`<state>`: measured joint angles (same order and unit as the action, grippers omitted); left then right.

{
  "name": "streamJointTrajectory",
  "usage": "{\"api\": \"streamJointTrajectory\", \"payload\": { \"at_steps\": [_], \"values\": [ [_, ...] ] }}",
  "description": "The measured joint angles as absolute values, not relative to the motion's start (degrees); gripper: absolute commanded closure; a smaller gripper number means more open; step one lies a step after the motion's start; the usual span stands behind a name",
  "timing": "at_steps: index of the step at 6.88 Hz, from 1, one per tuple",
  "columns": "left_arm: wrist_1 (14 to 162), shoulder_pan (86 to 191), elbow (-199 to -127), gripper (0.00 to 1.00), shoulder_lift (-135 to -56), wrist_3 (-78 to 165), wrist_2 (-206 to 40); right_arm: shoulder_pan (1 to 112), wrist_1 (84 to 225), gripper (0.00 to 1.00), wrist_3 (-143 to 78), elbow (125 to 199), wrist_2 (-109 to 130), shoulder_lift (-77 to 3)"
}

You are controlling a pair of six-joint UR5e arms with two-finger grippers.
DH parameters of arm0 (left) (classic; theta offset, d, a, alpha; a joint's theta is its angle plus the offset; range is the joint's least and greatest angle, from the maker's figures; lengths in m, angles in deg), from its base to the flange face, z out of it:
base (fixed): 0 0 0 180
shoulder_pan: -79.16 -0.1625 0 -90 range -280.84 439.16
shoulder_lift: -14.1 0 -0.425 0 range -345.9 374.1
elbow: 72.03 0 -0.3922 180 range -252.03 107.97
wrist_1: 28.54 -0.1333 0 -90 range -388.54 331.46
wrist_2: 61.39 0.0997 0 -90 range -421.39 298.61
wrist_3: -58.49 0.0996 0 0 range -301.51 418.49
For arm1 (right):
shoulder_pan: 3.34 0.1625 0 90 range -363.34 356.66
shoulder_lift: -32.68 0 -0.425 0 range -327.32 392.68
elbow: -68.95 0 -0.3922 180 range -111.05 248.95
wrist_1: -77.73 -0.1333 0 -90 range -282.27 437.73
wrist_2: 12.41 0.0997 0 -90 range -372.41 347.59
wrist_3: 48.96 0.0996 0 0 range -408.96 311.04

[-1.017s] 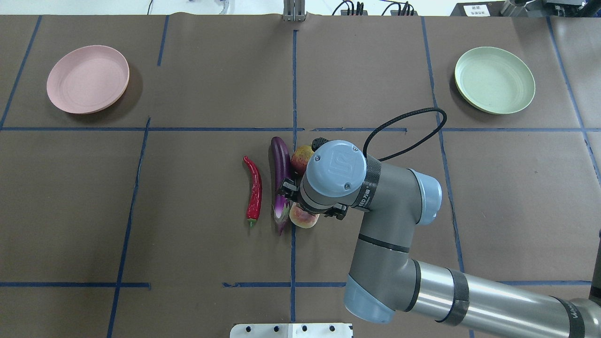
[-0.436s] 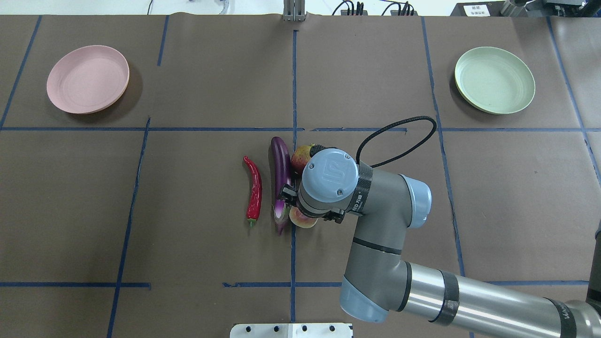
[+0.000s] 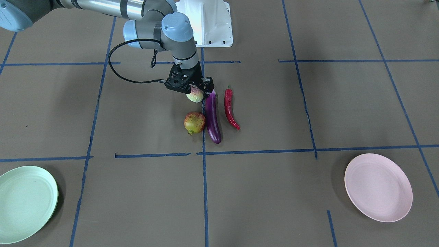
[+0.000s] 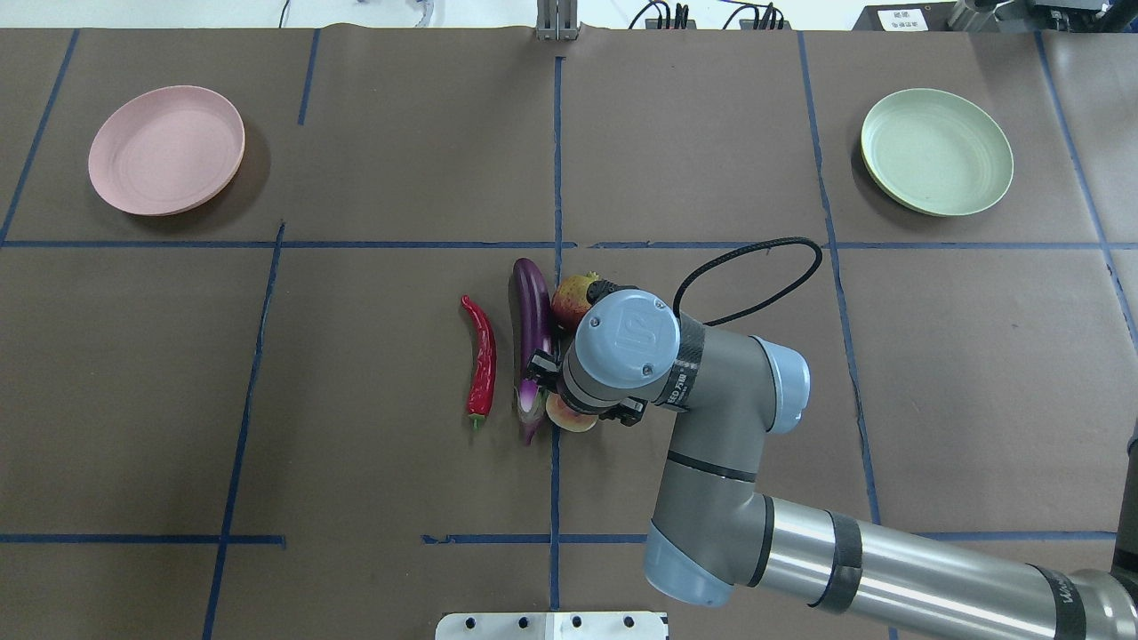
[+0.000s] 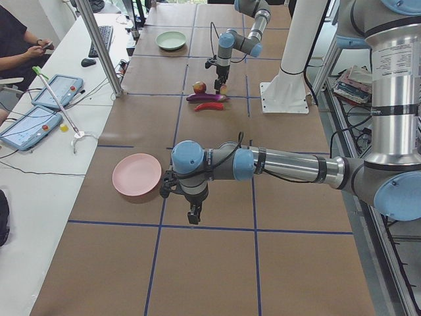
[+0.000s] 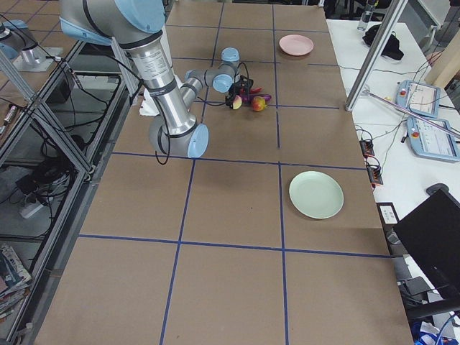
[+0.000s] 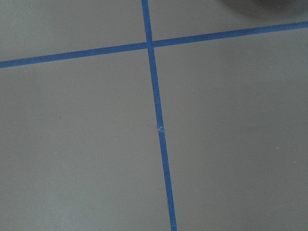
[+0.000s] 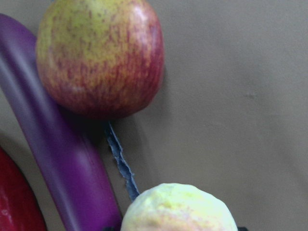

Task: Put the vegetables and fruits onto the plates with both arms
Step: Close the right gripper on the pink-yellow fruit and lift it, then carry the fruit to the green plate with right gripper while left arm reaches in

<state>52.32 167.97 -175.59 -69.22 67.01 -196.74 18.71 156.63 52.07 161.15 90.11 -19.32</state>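
Observation:
The purple eggplant (image 4: 532, 320), the red chili (image 4: 482, 356), the red-yellow pomegranate-like fruit (image 4: 569, 298) and the pale peach-like fruit (image 4: 569, 416) lie together at the table's middle. My right gripper (image 3: 196, 90) is low over the peach (image 3: 194, 96), with the jaws open on either side of it. The peach (image 8: 178, 209) fills the bottom of the right wrist view, with the pomegranate (image 8: 101, 57) and the eggplant (image 8: 53, 159) beyond it. The pink plate (image 4: 166, 149) and the green plate (image 4: 936, 151) are empty. My left gripper (image 5: 194, 216) hangs near the pink plate (image 5: 136, 174); I cannot tell whether it is open or shut.
The white base block (image 4: 551, 625) stands at the near edge. Blue tape lines (image 7: 159, 130) cross the brown table cover. A metal post (image 5: 99, 46), tablets (image 5: 26, 125) and a seated person (image 5: 20, 39) are at the side in the exterior left view.
My right arm has sunk lower and shifted slightly left over the peach. The fruits, vegetables and plates have not moved.

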Motion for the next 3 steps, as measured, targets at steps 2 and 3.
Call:
{"api": "streamJointTrajectory", "payload": {
  "at_steps": [2,3],
  "values": [
    [52.32,167.96,-175.67,0.0,-69.22,67.02,-196.74,20.79,158.43,1.0,52.38,169.54,91.32,-24.27],
    [52.32,167.95,-175.72,0.0,-69.22,67.0,-196.74,22.84,160.71,1.0,49.87,175.84,92.21,-28.15]
  ]
}}
